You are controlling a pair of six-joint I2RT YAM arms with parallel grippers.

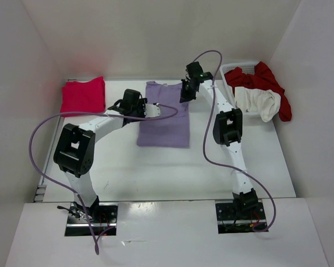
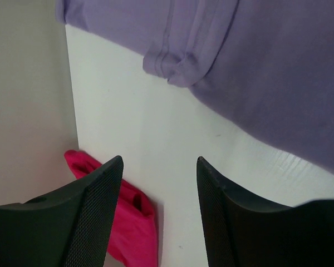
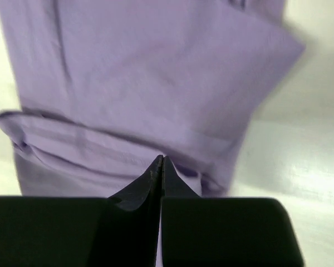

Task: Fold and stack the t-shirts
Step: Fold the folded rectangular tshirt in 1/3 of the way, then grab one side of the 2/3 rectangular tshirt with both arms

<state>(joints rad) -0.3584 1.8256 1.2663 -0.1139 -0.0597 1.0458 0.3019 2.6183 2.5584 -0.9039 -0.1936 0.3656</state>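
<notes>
A lavender t-shirt (image 1: 164, 125) (image 2: 267, 72) (image 3: 156, 72) lies flat mid-table, partly folded. A folded magenta t-shirt (image 1: 82, 95) (image 2: 128, 222) rests at the back left. The dark red t-shirt (image 1: 267, 80) and the cream t-shirt (image 1: 259, 101) hang out of the basket. My left gripper (image 1: 149, 110) (image 2: 158, 161) is open and holds nothing, over bare table just left of the lavender shirt's sleeve. At the lavender shirt's right side my right gripper (image 1: 185, 95) (image 3: 160, 158) is shut, its tips at a folded edge; no cloth shows between them.
A white lattice basket (image 1: 242, 64) stands at the back right against the wall. White walls close in the table on the left, back and right. Purple cables loop from both arms over the table.
</notes>
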